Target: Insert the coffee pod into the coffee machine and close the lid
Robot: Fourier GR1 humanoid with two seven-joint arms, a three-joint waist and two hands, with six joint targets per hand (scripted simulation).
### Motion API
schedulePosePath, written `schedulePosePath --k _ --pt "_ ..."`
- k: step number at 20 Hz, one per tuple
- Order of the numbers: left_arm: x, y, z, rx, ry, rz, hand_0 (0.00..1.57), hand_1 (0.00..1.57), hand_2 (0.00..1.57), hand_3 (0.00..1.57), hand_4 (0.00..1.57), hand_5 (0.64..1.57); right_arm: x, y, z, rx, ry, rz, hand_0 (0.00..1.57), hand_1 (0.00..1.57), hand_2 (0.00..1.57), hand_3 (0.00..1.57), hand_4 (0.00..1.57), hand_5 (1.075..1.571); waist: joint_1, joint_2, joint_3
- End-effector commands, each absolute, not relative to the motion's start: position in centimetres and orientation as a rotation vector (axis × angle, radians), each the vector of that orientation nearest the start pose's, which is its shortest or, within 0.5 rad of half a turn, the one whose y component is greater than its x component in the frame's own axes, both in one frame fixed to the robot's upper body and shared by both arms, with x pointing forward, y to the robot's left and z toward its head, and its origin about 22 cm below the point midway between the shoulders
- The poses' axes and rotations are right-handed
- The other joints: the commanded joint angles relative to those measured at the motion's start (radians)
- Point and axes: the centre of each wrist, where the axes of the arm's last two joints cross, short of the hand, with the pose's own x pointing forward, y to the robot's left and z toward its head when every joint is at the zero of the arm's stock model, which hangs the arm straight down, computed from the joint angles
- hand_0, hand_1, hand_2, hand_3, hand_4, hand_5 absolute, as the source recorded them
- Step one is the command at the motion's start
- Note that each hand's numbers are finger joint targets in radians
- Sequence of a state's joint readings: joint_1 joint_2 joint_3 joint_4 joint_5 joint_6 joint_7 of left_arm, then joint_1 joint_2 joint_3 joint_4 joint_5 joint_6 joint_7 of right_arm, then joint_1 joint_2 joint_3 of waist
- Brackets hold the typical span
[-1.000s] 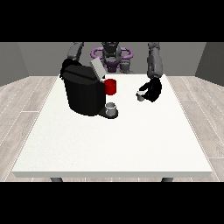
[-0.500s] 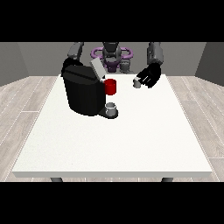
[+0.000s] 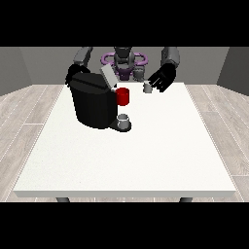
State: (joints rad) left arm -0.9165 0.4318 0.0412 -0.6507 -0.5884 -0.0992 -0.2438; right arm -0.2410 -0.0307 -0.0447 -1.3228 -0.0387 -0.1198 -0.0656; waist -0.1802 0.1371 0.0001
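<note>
The coffee pod [image 3: 148,87], a small grey cup, sits at the fingertips of the hand at the view's right [image 3: 163,78], on that hand's left side as the view shows it. It appears to be pinched between thumb and fingers and raised off the table [image 3: 146,155], though at this size the contact itself is hard to make out. The hand's dark fingers fan down and toward the pod, the palm lying up and to the right of it.

Left of the pod, well apart from it, stands the black coffee machine [image 3: 92,104] with its grey lid [image 3: 108,77] tilted up and open. A red part [image 3: 123,96] shows on the machine's front face, and a small grey cup [image 3: 124,120] rests on the machine's base below it.

The hand at the view's left [image 3: 74,72] is behind the machine's top left corner; I cannot tell how its fingers lie.
</note>
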Motion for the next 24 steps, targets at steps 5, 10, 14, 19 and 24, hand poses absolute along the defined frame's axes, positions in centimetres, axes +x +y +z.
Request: schedulePosePath --k 5,10,14,19,24 --pt "45.3 29.1 20.7 0.703 -1.648 -0.819 1.25 1.25 1.29 1.24 0.51 1.571 30.8 -20.3 1.7 -0.01 -1.69 -0.023 0.0 0.0 0.0 0.0 0.53 1.571 -0.072 0.042 0.0" --pt "45.9 26.6 23.1 0.71 -1.73 -0.813 1.26 1.26 1.29 1.22 0.47 1.571 32.2 -19.2 3.5 -0.037 -1.726 0.002 0.0 0.0 0.0 0.0 0.51 1.571 -0.081 0.102 0.0002" --pt "46.0 26.6 24.4 0.711 -1.679 -0.825 1.28 1.28 1.34 1.28 0.52 1.571 31.6 -19.4 2.9 -0.034 -1.696 -0.005 0.0 0.0 0.0 0.0 0.5 1.571 -0.107 0.079 0.0003" --pt "46.1 26.4 23.4 0.722 -1.705 -0.84 1.26 1.26 1.3 1.24 0.49 1.571 32.3 -19.0 5.0 -0.057 -1.741 -0.043 0.0 0.0 0.0 0.0 0.48 1.571 -0.117 0.098 -0.0001" --pt "46.1 26.6 22.9 0.716 -1.712 -0.848 1.31 1.31 1.33 1.23 0.49 1.571 31.8 -19.8 4.3 -0.073 -1.749 -0.018 0.0 0.0 0.0 0.0 0.52 1.571 -0.119 0.112 -0.0001"
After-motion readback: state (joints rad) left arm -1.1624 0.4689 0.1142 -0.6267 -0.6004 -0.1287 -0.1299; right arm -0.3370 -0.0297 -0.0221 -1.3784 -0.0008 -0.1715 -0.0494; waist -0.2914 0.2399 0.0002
